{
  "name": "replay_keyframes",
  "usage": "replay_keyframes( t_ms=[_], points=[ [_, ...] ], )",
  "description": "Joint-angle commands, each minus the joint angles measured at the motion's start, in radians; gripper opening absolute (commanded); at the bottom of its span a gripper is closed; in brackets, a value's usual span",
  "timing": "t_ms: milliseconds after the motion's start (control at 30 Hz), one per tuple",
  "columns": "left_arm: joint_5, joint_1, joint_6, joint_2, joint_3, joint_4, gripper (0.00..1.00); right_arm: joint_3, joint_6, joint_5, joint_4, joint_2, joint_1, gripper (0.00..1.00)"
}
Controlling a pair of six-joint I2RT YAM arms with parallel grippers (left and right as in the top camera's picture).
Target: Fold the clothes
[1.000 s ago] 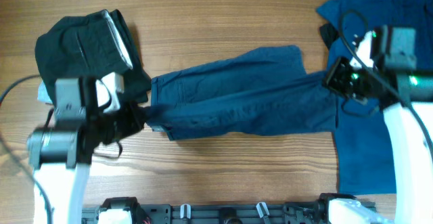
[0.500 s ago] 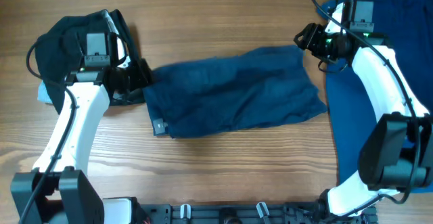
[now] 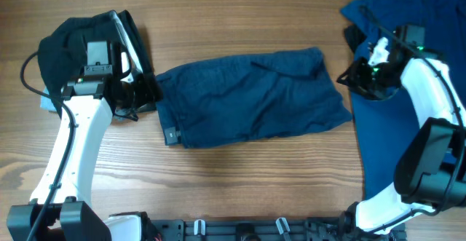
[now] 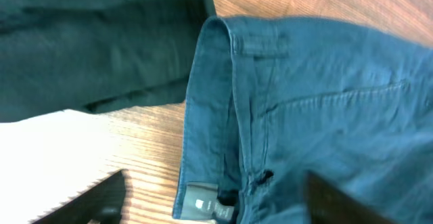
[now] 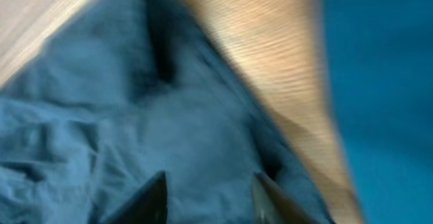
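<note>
The navy shorts (image 3: pixel 251 99) lie spread and rumpled across the middle of the table, waistband to the left. My left gripper (image 3: pixel 145 94) hovers at that waistband end. In the left wrist view it (image 4: pixel 216 207) stands open, fingers wide either side of the waistband (image 4: pixel 210 116) and its grey label (image 4: pixel 201 202), gripping nothing. My right gripper (image 3: pixel 348 77) is at the shorts' right edge. Its view is blurred: the gripper (image 5: pixel 211 200) has its dark fingers (image 5: pixel 147 198) apart above the shorts (image 5: pixel 135 116), nothing between them.
A black garment (image 3: pixel 73 44) with a pale lining is heaped at the back left, just behind my left arm. A brighter blue cloth (image 3: pixel 400 139) covers the right side, under my right arm. A fixture rail (image 3: pixel 240 230) runs along the front edge.
Both grippers have let go of the shorts, which dropped from a stretched hold to lie flat. My right gripper came down lower at the right edge, its jaws narrowing.
</note>
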Motion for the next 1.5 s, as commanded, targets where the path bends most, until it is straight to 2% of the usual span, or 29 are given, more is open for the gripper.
replay_keyframes(
  t_ms=[0,33,67,100,200,233,333,500,667,700,733,767,800,933,1033,1067,1100,1200,1333,1467],
  points=[
    [0.109,-0.027,0.058,-0.013,0.01,-0.027,0.41,-0.031,0.002,-0.119,0.106,0.01,0.09,0.24],
    [0.116,-0.041,0.069,-0.013,0.01,-0.037,0.4,-0.032,0.011,-0.117,0.138,0.022,0.119,0.37],
    [0.114,-0.056,0.08,-0.013,0.01,-0.049,0.47,-0.032,0.036,-0.11,0.167,0.034,0.145,0.42],
    [0.111,-0.077,0.082,-0.013,0.01,-0.062,0.56,-0.032,0.077,-0.094,0.201,0.052,0.175,0.42],
    [0.11,-0.125,0.083,-0.013,0.01,-0.07,0.62,-0.032,0.183,-0.021,0.279,0.109,0.23,0.42],
    [0.11,-0.137,0.082,-0.013,0.01,-0.07,0.63,-0.032,0.221,-0.013,0.297,0.13,0.241,0.43],
    [0.111,-0.163,0.08,-0.013,0.01,-0.072,0.65,-0.032,0.312,-0.06,0.311,0.203,0.26,0.64],
    [0.111,-0.166,0.075,-0.013,0.01,-0.068,0.67,-0.032,0.312,-0.058,0.354,0.221,0.261,0.67],
    [0.111,-0.166,0.075,-0.013,0.01,-0.067,0.68,-0.032,0.311,-0.054,0.422,0.221,0.261,0.62],
    [0.111,-0.166,0.075,-0.013,0.01,-0.068,0.68,-0.032,0.311,-0.05,0.434,0.221,0.259,0.53],
    [0.111,-0.166,0.075,-0.013,0.01,-0.068,0.68,-0.032,0.309,-0.042,0.452,0.221,0.255,0.31],
    [0.111,-0.166,0.075,-0.013,0.01,-0.067,0.68,-0.032,0.307,-0.038,0.467,0.221,0.253,0.16],
    [0.111,-0.166,0.075,-0.013,0.01,-0.067,0.68,-0.031,0.303,-0.049,0.497,0.22,0.247,0.05],
    [0.111,-0.166,0.075,-0.013,0.01,-0.068,0.69,-0.005,0.275,-0.145,0.546,0.206,0.221,0.04],
    [0.111,-0.166,0.075,-0.013,0.01,-0.067,0.69,0.034,0.222,-0.163,0.483,0.171,0.183,0.04],
    [0.111,-0.166,0.075,-0.013,0.01,-0.068,0.7,0.038,0.203,-0.16,0.449,0.159,0.17,0.12],
    [0.111,-0.166,0.075,-0.013,0.01,-0.068,0.7,0.038,0.195,-0.154,0.412,0.151,0.157,0.29],
    [0.111,-0.166,0.075,-0.013,0.01,-0.067,0.72,0.037,0.14,-0.098,0.268,0.154,0.133,0.49],
    [0.111,-0.166,0.075,-0.013,0.01,-0.066,0.73,0.004,0.104,-0.027,0.202,0.155,0.143,0.52],
    [0.111,-0.166,0.075,-0.013,0.01,-0.067,0.73,-0.077,0.129,-0.012,0.282,0.155,0.18,0.5]
  ],
)
